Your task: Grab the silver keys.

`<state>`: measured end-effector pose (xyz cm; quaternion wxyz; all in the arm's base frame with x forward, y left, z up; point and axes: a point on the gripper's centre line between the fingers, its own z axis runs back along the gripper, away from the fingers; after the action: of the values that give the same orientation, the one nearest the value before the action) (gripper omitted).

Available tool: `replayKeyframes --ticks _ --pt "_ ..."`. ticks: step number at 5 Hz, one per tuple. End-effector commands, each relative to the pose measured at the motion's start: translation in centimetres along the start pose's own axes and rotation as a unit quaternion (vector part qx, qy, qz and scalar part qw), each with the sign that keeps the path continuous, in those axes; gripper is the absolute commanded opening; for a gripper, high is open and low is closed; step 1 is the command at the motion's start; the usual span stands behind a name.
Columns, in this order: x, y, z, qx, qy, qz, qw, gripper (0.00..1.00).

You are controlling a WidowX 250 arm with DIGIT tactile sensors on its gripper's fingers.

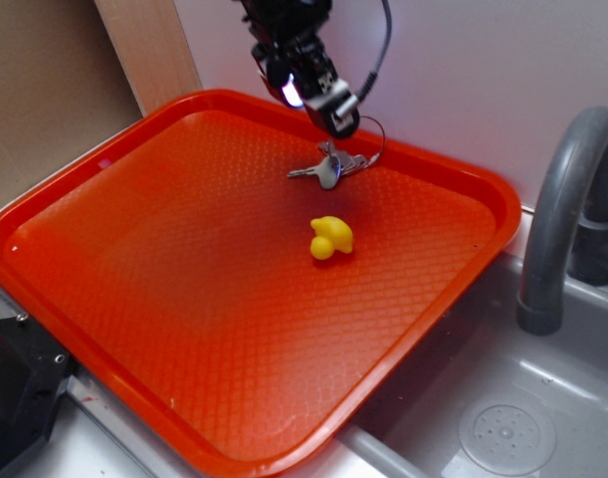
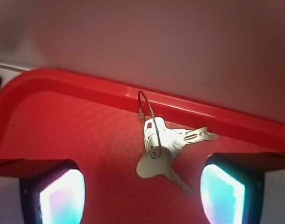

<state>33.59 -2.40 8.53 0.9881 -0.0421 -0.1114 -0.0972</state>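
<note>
The silver keys (image 1: 330,168) lie on the orange tray (image 1: 184,259) near its far rim, a small bunch on a thin wire ring. My gripper (image 1: 321,98) hangs just above and behind them, open and empty. In the wrist view the keys (image 2: 163,151) lie on the tray (image 2: 63,121) between and slightly ahead of my two glowing fingertips (image 2: 63,198), nearer the right one. The wire ring (image 2: 147,109) stands up toward the rim.
A yellow toy (image 1: 330,238) sits on the tray in front of the keys. A grey faucet (image 1: 562,209) and sink (image 1: 503,418) are to the right. A white wall stands right behind the tray's far rim.
</note>
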Motion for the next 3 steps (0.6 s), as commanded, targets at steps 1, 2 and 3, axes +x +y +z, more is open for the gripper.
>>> replayKeyframes --ticks 1,2,3 --pt "3.3 0.5 -1.5 0.053 -0.079 0.012 0.995 0.98" --pt "3.7 0.6 -2.6 0.028 -0.046 0.017 0.998 0.00" --pt "3.5 0.5 -3.6 0.025 -0.029 0.015 0.999 0.00"
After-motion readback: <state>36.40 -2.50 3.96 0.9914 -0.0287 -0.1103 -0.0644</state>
